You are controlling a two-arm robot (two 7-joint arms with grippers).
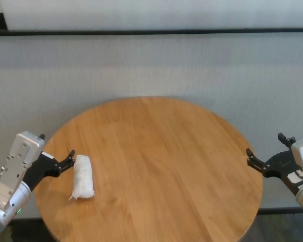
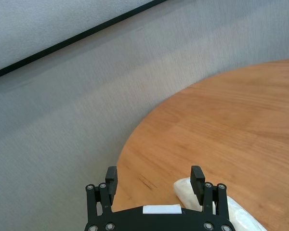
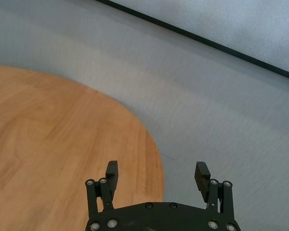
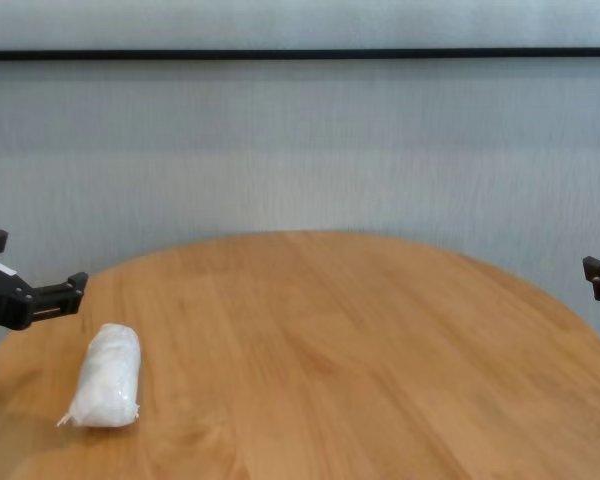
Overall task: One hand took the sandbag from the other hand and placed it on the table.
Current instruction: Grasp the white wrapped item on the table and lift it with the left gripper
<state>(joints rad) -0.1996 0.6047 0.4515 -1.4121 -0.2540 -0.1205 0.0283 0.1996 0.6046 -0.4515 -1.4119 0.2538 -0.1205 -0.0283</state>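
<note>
The sandbag (image 1: 83,177) lies free on the desk (image 1: 161,161) at eight o'clock. The left tool (image 1: 69,160) sits just beside it, fingers apart; the right tool (image 1: 265,156), also spread, waits at three o'clock. Placement has not started yet.

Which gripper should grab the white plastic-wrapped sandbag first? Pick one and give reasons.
Left. The open left gripper hovers right beside the white plastic-wrapped sandbag lying on the round wooden table near its left edge. The open right gripper sits off the table's far right edge, a full table-width away.
</note>
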